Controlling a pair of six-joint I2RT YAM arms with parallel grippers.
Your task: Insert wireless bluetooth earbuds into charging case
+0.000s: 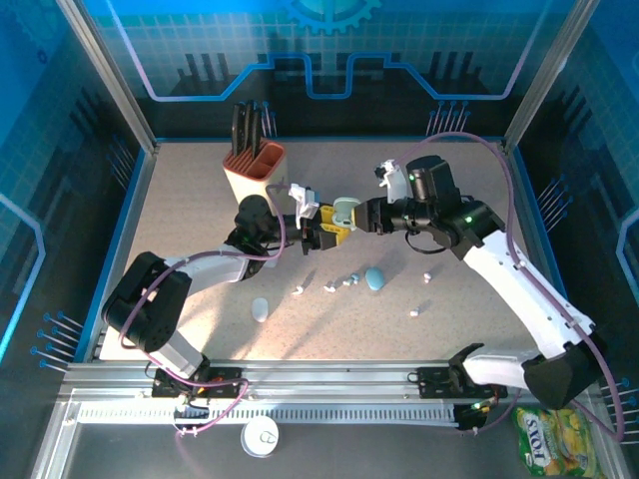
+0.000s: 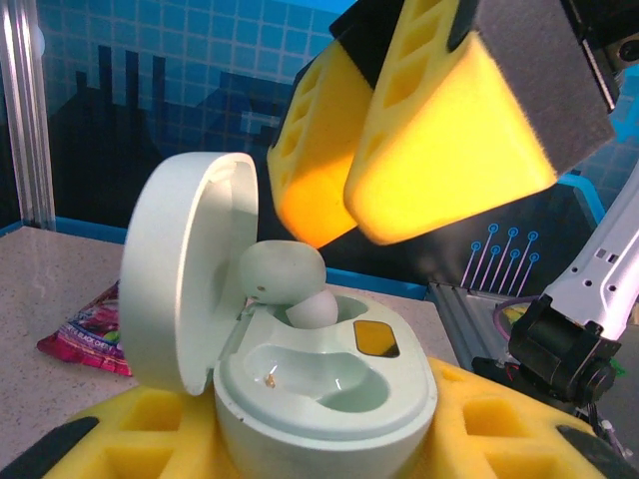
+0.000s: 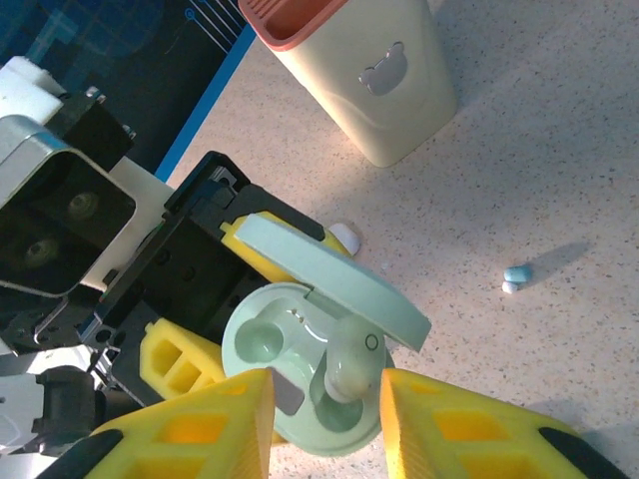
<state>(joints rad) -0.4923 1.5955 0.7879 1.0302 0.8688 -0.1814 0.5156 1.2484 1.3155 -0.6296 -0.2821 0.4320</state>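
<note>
The speckled beige table (image 1: 180, 249) is carrying a cream holder (image 1: 255, 175), which is standing near its back edge. A blue case (image 1: 374, 278) and a pale case (image 1: 260, 309) are lying well apart nearer the front, with tiny earbuds (image 1: 329, 289) lying scattered between and beside them. A pink packet (image 2: 85, 334) is lying flat.

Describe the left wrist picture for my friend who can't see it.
An open green charging case is held in the left gripper, one earbud resting inside beside an empty socket. The yellow-fingered right gripper hangs above.
</note>
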